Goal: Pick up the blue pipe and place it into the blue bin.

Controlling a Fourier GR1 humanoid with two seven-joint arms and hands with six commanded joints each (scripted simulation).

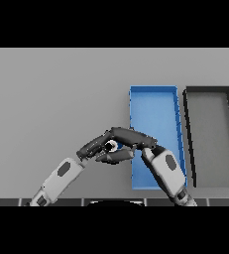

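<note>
Bins side by side: blue bin, dark bin.

Sorting bench: grey table, bins

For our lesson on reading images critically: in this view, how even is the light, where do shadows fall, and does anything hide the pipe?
Head view: light is flat and even, with no glare on the grey table; only thin dark edges line the blue bin and black bin; the right hand and left hand overlap, hiding nearly all of the blue pipe.
</note>
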